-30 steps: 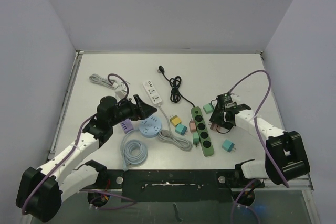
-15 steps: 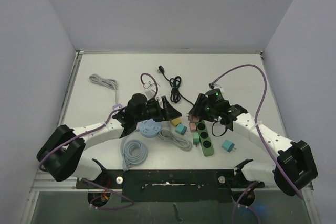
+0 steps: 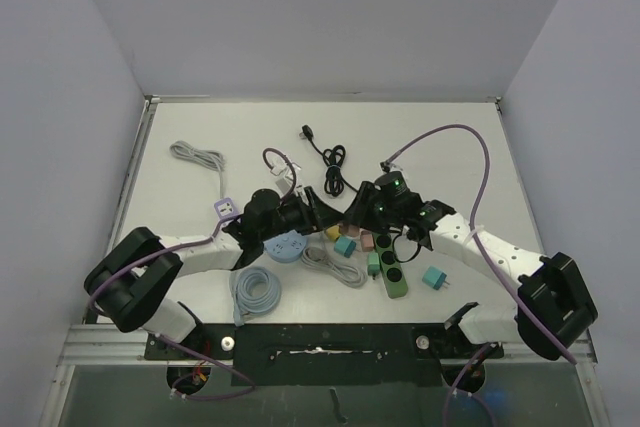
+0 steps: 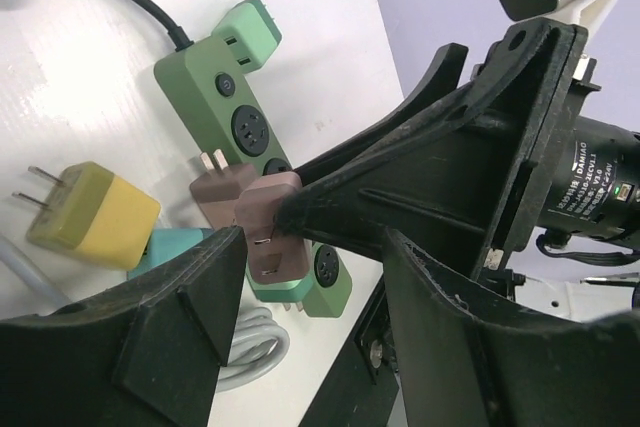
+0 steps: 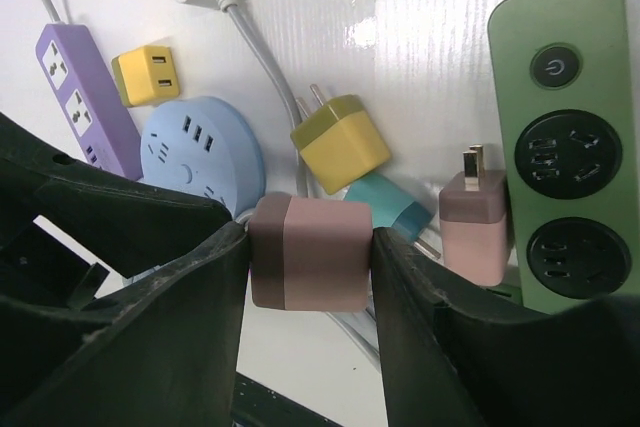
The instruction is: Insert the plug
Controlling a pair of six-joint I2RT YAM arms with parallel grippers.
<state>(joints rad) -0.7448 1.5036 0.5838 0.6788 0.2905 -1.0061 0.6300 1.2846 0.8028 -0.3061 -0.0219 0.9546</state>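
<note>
My right gripper (image 5: 310, 259) is shut on a pink plug cube with a mauve band (image 5: 310, 252) and holds it above the table, left of the green power strip (image 5: 565, 147). In the top view the right gripper (image 3: 358, 212) meets my left gripper (image 3: 322, 209) tip to tip. My left gripper (image 4: 310, 317) is open and empty, its jaws wide apart, facing the held plug (image 4: 268, 217). The green strip also shows in the left wrist view (image 4: 230, 97) and the top view (image 3: 385, 265).
A second pink plug (image 5: 475, 222), a yellow plug (image 5: 340, 142) and a teal plug (image 5: 385, 202) lie beside the strip. A blue round strip (image 5: 200, 152), purple strip (image 5: 75, 87), grey cable coil (image 3: 255, 290), black cable (image 3: 333, 162) and teal plug (image 3: 434, 278) lie around.
My left arm swung right to the middle of the table. My right arm moved left with the pink plug in it. The two grippers now face each other.
</note>
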